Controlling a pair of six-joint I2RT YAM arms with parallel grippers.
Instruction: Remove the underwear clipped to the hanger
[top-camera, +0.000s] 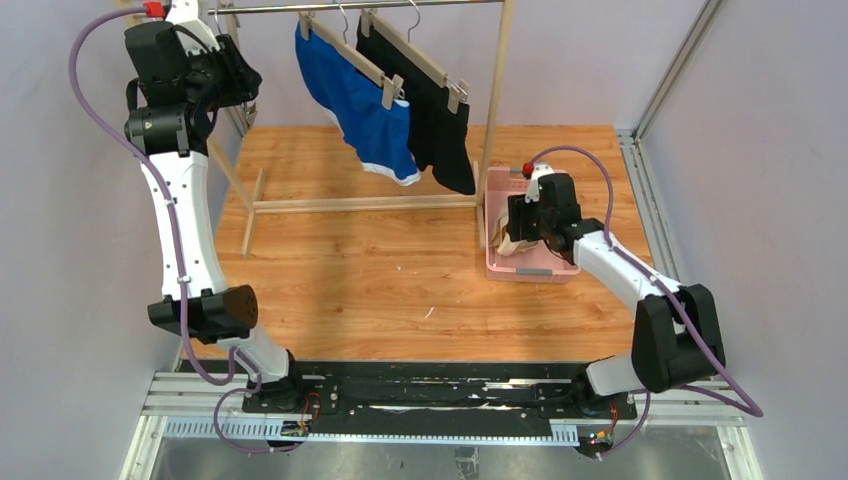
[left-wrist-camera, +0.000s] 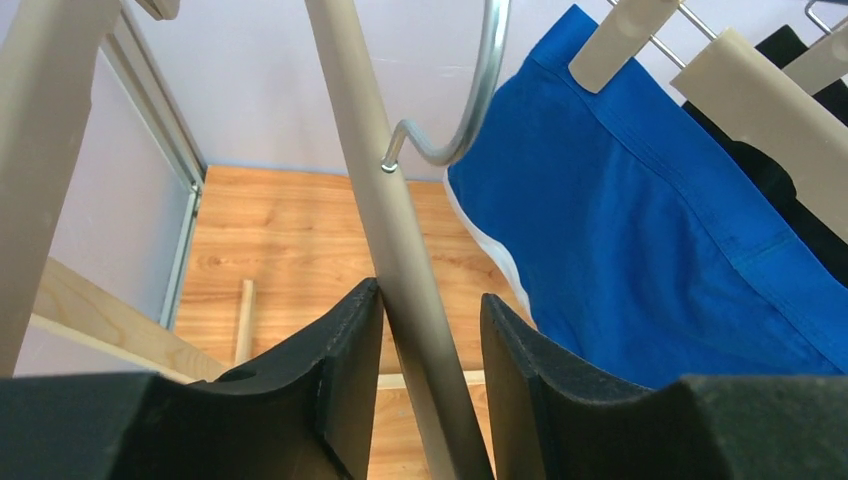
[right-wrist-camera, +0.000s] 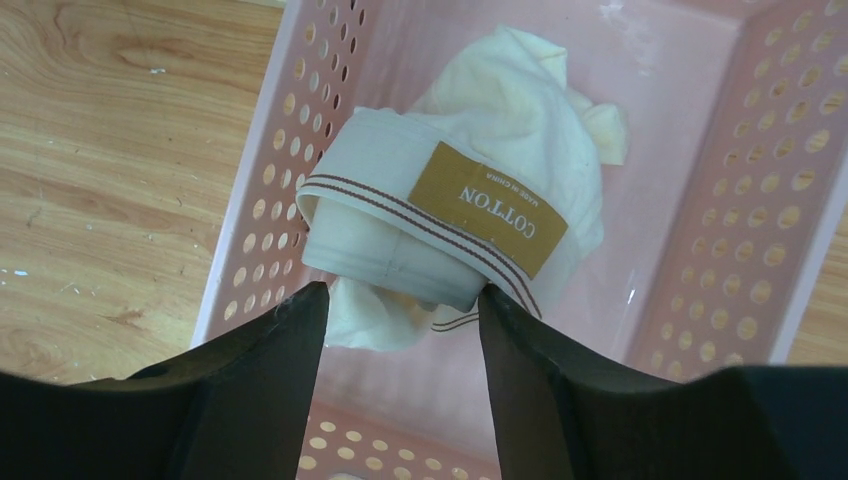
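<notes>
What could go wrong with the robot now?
The left fingers sit around the empty hanger, not the blue underwear, so closing might grab and shake it. The cream underwear lies in the pink basket under the open right fingers and might snag as they lift.

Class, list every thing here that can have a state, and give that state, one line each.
cream underwear, unclipped, crumpled in the pink basket
blue underwear, clipped to its hanger, hanging
black underwear, clipped to its hanger, hanging
left gripper, open, fingers astride the empty hanger
right gripper, open, above the cream underwear
</notes>
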